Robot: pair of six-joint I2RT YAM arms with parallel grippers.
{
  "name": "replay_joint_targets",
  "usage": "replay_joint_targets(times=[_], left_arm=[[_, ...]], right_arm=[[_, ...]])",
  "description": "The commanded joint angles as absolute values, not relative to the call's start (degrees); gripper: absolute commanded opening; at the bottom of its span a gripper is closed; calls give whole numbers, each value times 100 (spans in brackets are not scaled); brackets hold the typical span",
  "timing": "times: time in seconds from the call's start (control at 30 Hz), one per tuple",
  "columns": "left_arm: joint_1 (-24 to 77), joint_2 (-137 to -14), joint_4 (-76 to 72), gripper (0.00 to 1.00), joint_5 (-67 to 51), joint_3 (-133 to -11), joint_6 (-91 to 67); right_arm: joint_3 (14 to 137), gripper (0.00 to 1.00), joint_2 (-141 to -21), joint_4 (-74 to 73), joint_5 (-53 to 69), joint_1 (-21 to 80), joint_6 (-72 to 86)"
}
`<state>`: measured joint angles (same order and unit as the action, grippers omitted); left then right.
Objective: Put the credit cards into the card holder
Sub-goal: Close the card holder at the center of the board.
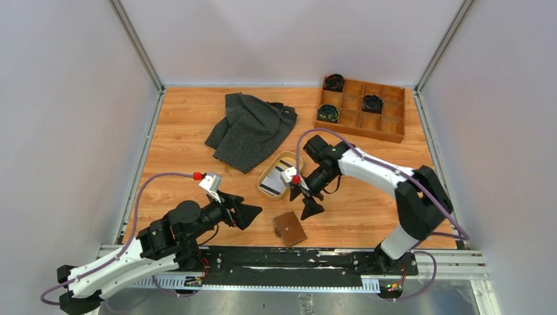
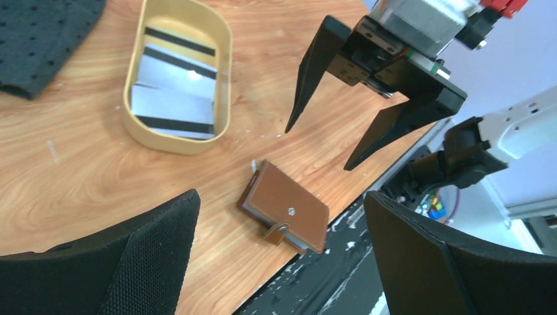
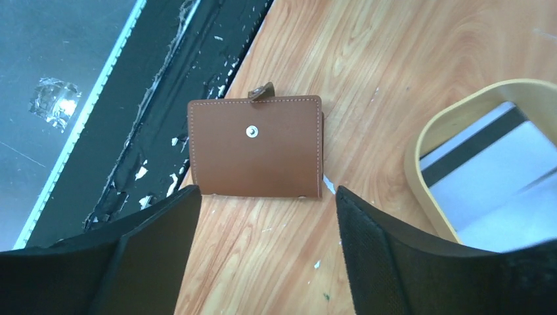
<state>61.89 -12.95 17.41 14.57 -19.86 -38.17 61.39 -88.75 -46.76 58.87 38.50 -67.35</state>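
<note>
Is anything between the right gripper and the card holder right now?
Nothing. The top view shows only bare tabletop between the open right gripper and the card holder, and the right wrist view agrees.

Wood-grain table point(image 1: 184, 138) w/ pale lilac walls point(image 1: 66, 98) on 3 sides, black rail point(image 1: 295, 257) at near edge.

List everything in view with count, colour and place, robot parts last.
card holder: one, brown leather, closed, flat by the table's near edge
credit cards: several, white and grey with black stripes, in the oval tray
oval tray: one, tan, mid-table
cloth: one, dark grey, crumpled, far side
compartment box: one, wooden, far right corner
coiled items: three, black, in the box
table: one, wood-grain
left gripper: black, open, left of the card holder
right gripper: black, open, between tray and card holder
</note>
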Motion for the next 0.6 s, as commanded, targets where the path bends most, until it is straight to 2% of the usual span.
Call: replay_joint_targets(times=[0.0, 0.13, 0.43, 0.57], left_arm=[[6171, -1350, 2549, 99, 1886, -2100, -3721], [6171, -1403, 2591, 98, 1885, -2087, -3728], [6174, -1158, 2659, 98, 1903, -1936, -3818], [6171, -1043, 2640, 98, 1907, -1856, -3857]], right_arm=[[6613, 74, -9576, -4562, 5579, 4199, -6821], [6988, 68, -10175, -4563, 5160, 4414, -6376], [7078, 65, -10734, -4527, 4786, 4795, -6108], [7012, 57, -10913, -4330, 4558, 4898, -5857]])
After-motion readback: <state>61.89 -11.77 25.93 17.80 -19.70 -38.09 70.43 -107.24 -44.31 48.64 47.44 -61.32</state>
